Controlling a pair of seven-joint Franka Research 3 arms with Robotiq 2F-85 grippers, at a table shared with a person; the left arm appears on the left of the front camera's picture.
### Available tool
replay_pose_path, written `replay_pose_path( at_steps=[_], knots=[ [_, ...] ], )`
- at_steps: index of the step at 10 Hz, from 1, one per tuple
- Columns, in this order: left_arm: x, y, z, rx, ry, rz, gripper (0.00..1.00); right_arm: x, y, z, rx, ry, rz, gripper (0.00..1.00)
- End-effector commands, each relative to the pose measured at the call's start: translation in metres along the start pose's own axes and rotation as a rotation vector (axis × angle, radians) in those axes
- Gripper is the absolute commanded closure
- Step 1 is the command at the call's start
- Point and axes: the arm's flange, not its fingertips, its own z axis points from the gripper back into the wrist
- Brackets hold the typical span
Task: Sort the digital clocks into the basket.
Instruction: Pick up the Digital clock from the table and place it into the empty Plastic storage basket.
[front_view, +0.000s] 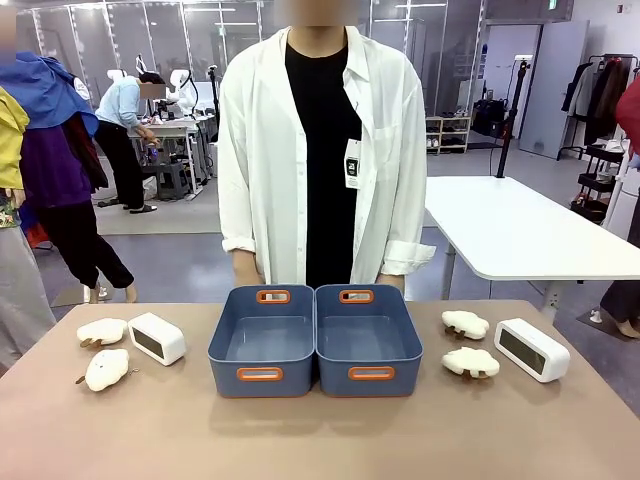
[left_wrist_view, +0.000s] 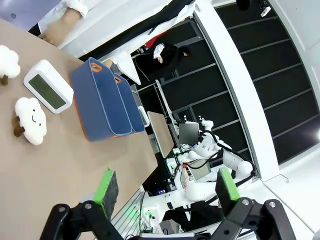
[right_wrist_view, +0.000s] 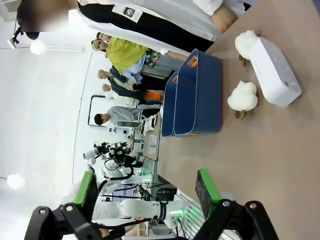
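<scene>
Spread and empty, the left end effector (left_wrist_view: 166, 184) and right end effector (right_wrist_view: 146, 186) hang over the bench (front_view: 320, 440). The left clock (front_view: 157, 338) and right clock (front_view: 531, 349) flank the joined baskets (front_view: 232, 370), with long axes running far-left to near-right and displays facing near-left. Cloud plushes (front_view: 106, 369) lie beside each; the left wrist view shows one's smile.
</scene>
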Motion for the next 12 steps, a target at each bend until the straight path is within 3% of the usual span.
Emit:
replay_pose_path(
  at_steps=[1, 12],
  knots=[
    [-0.0024, -0.0024, 0.0038, -0.007, 0.004, -0.005, 0.0, -0.003, 0.0023, 0.0016, 0.003, 0.012, 0.005, 0.0],
    [-0.0024, -0.0024, 0.0038, -0.007, 0.004, -0.005, 0.0, -0.003, 0.0023, 0.0016, 0.003, 0.012, 0.005, 0.0]
  ],
)
